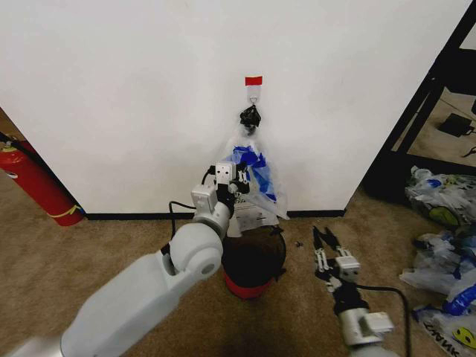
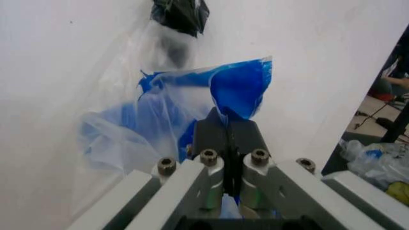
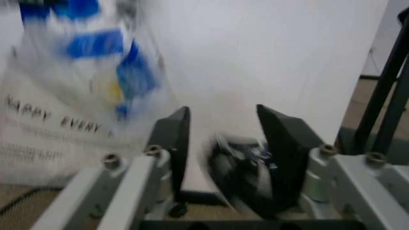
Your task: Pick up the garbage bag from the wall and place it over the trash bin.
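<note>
- The left gripper (image 1: 239, 181) is raised against the hanging garbage bag (image 1: 253, 182), partway up its height and just in front of the wall (image 1: 134, 97).
- In the left wrist view, the left gripper (image 2: 228, 125) has its two dark fingers pressed together, with a fold of the bag's blue-printed plastic (image 2: 236, 88) pinched between the tips.
- Above this gripper, the bag's bunched black top (image 1: 251, 117) hangs from a small white hook (image 1: 253, 94), which sits under a short strip of red tape (image 1: 253, 79).
- Directly below the left gripper, the trash bin (image 1: 253, 266) stands on the carpet close to the wall; the bag's lower end hangs down to its black rim.
- The right gripper (image 1: 324, 239) is well above the carpet, to the right of the bin and apart from it.
- In the right wrist view, the right gripper (image 3: 223, 139) has its fingers spread wide with a dark, blurred item between them; the printed bag (image 3: 70, 96) is ahead of it and off to one side.
- Well to the left of the left gripper, a red fire extinguisher (image 1: 33, 178) leans by the wall.
- To the right of the right gripper, a heap of similar bags (image 1: 442, 245) lies on the floor.
</note>
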Motion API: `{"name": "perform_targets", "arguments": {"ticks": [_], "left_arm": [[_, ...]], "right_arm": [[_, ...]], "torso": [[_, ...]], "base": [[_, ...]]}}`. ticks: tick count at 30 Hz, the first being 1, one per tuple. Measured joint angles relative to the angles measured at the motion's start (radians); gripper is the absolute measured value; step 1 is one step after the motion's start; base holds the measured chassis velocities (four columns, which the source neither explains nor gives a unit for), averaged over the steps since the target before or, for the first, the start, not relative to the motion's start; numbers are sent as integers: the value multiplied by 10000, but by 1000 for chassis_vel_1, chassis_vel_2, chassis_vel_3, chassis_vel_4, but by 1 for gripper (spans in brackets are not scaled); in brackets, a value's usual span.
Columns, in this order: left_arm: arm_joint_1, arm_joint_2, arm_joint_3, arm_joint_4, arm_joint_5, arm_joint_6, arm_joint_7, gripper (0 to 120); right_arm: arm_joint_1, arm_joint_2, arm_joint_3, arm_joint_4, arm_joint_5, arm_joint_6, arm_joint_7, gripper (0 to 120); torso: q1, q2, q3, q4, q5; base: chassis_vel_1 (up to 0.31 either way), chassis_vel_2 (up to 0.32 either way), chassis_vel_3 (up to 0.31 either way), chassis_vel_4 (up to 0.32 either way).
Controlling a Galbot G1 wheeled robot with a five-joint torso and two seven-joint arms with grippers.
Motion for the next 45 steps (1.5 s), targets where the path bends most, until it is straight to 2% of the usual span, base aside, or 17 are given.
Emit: {"name": "perform_targets", "arguments": {"ticks": [2, 4, 6, 8, 9, 12, 14, 17, 20, 21, 22, 24, 26, 28, 34, 39, 45], "left_arm": [[131, -25, 53, 50, 291, -89, 126, 0], [217, -70, 163, 87, 432, -140, 176, 0], [235, -86, 196, 93, 460, -148, 183, 0], [328, -129, 259, 98, 625, -174, 222, 0], [364, -133, 260, 98, 676, -190, 240, 0], [597, -133, 227, 82, 873, -239, 310, 0], [660, -128, 210, 68, 914, -252, 321, 0], [809, -121, 141, 64, 1004, -284, 356, 0], [838, -198, 81, 62, 1028, -298, 358, 0], [835, -207, 73, 62, 1027, -297, 356, 0], [835, -207, 73, 62, 1027, -297, 356, 0], [810, -213, 40, 39, 1018, -281, 346, 0], [808, -214, -4, 15, 1010, -269, 337, 0], [863, -206, -128, -50, 990, -262, 331, 0], [1183, -91, -463, -243, 964, -258, 343, 0], [1550, 133, -826, -472, 964, -256, 357, 0], [1939, 305, -1261, -729, 977, -247, 360, 0]], "right_arm": [[97, -989, 389, 446, 661, -510, 384, 53], [638, -2375, 673, 536, 1371, -1010, 717, 62], [833, -2748, 706, 510, 1534, -1087, 744, 65], [1977, -4212, 617, 112, 2026, -1400, 742, 75], [2416, -4608, 484, -86, 2156, -1495, 695, 77], [4713, -6229, -892, -1271, 2643, -1815, 63, 91], [5335, -6492, -1398, -1526, 2675, -1839, -92, 94], [8142, -7126, -4055, -2386, 2674, -1884, -706, 99], [11876, -6807, -7778, -3287, 2631, -1973, -1298, 100], [12584, -6620, -8498, -3449, 2667, -1996, -1341, 100], [12584, -6620, -8498, -3449, 2667, -1996, -1341, 100], [14964, -5761, -10834, -4016, 2755, -2097, -1433, 100], [16414, -5119, -12139, -4309, 2600, -2374, -1447, 100], [17618, -4578, -13220, -4503, 2144, -2963, -1481, 100], [18924, -4237, -14576, -4487, 1493, -4290, -1702, 100], [19113, -4332, -14663, -3765, 2295, -5823, -1529, 100], [18915, -4157, -14732, -3699, 2429, -6425, -1601, 99]], "torso": [[0, 0, 0, 2, 1], [0, 0, 1, 5, 4], [1, 0, 2, 7, 4], [2, 0, 3, 11, 3], [2, -1, 3, 11, 5], [2, -1, 4, 8, 4], [2, -1, 4, 8, 5], [2, -1, 4, 4, 0], [2, -1, 4, 0, 0], [2, -1, 4, -2, 1], [2, -1, 4, -2, 1], [3, -2, 5, 8, 5], [4, -3, 6, 20, -2], [4, -3, 4, 17, -13], [3, -3, 2, 0, -5], [2, -3, 2, 2, -3], [1, -3, 2, 13, 0]], "base": [[0, 0, 0, 0], [0, 0, 0, 0], [0, 0, 0, 0], [0, 0, 0, 0], [0, 0, 0, 0], [0, 0, 0, 0], [0, 0, 0, 0], [0, 0, 0, 0], [0, 0, 0, 0], [0, 0, 0, 0], [0, 0, 0, 0], [0, 0, 0, 0], [0, 0, 0, 0], [0, 0, 0, 0], [0, 0, 0, 0], [0, 0, 0, 0], [0, 0, 0, 0]]}}
